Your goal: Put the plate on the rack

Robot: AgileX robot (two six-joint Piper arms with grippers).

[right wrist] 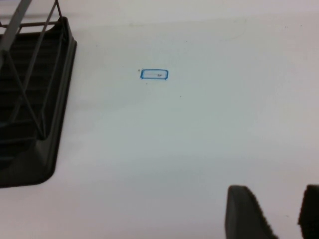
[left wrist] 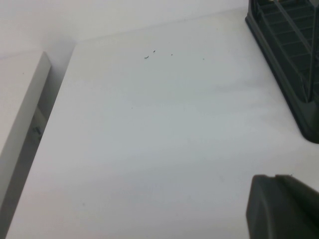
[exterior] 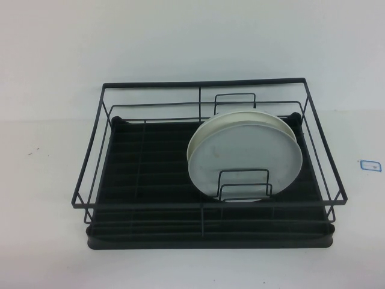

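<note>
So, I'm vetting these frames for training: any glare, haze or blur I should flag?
High view: washed-out and hazy, no hard shadows around the black wire dish rack or round grey-white plate. Left wrist view: left gripper is a soft dark blur. Right wrist view: right gripper jaws blurred, parted.

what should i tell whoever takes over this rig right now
Left hand: parked over bare table left of the rack, holding nothing; it is shut.
Right hand: open, empty, over the table right of the rack, near a blue-outlined label.
The plate stands on edge in the rack's wire loops, right side, a second plate behind it.
Done: plate racked. Left: nothing apparent.
</note>
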